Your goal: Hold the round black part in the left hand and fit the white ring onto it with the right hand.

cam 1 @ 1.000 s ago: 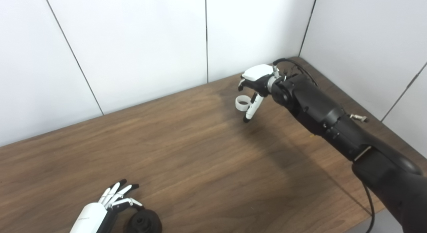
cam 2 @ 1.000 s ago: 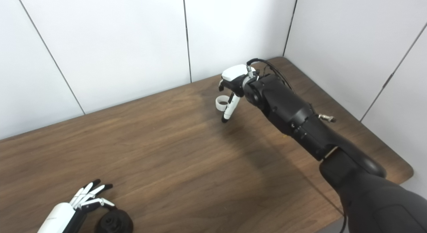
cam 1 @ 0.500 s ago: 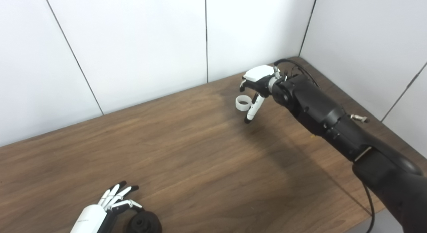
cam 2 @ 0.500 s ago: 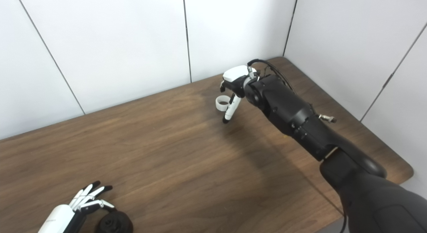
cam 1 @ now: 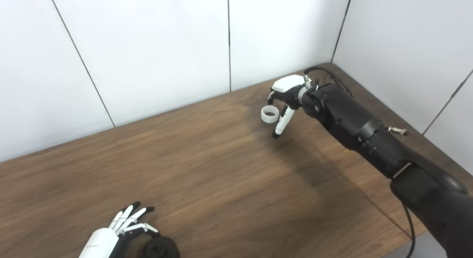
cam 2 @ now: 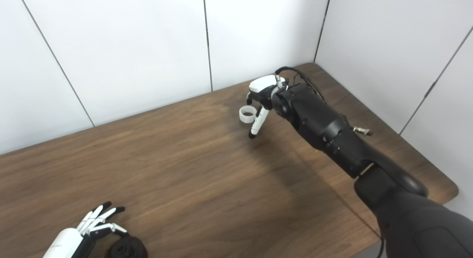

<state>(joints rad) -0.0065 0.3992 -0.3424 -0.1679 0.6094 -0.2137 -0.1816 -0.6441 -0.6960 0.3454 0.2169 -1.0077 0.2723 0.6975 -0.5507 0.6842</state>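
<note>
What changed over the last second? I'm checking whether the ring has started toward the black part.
The right hand, holding the ring, drew slightly nearer with it. The left hand sank a little toward the bottom edge, fingers still spread beside the black part, which sank slightly with it.

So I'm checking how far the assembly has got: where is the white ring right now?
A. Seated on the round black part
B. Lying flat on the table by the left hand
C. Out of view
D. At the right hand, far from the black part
D: the white ring sits at the right hand near the table's far corner, while the round black part is by the left hand at the near edge.
</note>
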